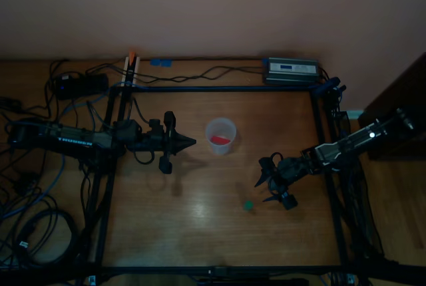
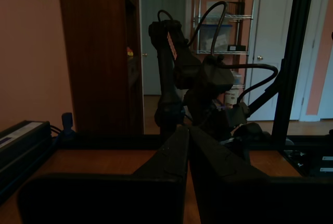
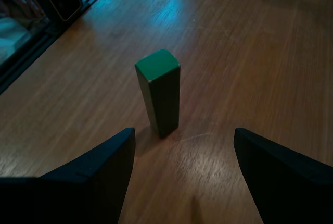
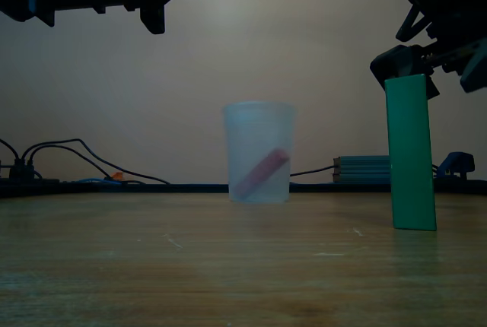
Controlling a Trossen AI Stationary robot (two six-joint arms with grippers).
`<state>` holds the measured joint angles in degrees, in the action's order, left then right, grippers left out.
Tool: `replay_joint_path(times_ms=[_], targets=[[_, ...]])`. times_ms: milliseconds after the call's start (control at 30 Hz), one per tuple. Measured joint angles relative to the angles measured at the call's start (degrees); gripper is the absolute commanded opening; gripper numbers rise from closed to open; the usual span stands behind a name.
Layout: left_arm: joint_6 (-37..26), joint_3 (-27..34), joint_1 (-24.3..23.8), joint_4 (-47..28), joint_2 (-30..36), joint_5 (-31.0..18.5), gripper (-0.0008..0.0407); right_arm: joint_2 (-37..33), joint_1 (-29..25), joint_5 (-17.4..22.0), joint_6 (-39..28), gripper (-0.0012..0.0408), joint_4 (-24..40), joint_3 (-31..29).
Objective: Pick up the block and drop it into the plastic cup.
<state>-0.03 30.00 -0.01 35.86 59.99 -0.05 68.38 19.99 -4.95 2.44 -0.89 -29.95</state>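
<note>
The block [image 3: 158, 91] is green, tall and narrow, and it stands upright on the wooden table. My right gripper [image 3: 183, 133] is open, its two fingers spread to either side of the block without touching it. From above, the block [image 1: 247, 205] sits just left of the right gripper [image 1: 261, 191]. In the exterior view the block [image 4: 411, 152] stands at the right under that gripper [image 4: 403, 46]. The plastic cup [image 1: 220, 136] is translucent white and upright, and a long red block leans inside the cup [image 4: 259, 161]. My left gripper [image 1: 190, 142] is shut and empty, hovering left of the cup.
A black metal frame [image 1: 219, 88] borders the table [image 1: 200, 233]. Cables and a power strip [image 1: 80, 85] lie at the top view's left, and a grey power unit [image 1: 291, 70] sits at the back. Bare wood lies between the cup and the block.
</note>
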Motion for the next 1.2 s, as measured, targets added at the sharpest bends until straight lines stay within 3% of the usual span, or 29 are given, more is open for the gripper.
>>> replay_joint_path(times_ms=[267, 633, 900, 1200], targets=[[0.0, 0.0, -0.02, 0.0, 0.0, 0.0, 0.0, 0.0, 0.0, -0.2, -1.84, 0.0263, -2.38, -0.04], [0.0, 0.0, -0.02, -0.02, 0.0, 0.0, 0.0, 0.7, 0.0, -0.39, -4.83, 0.0319, -5.92, -0.04], [0.0, 0.0, -0.02, 0.0, 0.0, 0.0, 0.0, 5.6, 0.0, -0.28, -4.39, 0.0309, -8.61, -0.04], [0.0, 0.0, 0.0, -0.02, 0.0, 0.0, 0.0, 6.01, 0.0, -0.13, -3.76, 0.0308, -8.81, -0.04]])
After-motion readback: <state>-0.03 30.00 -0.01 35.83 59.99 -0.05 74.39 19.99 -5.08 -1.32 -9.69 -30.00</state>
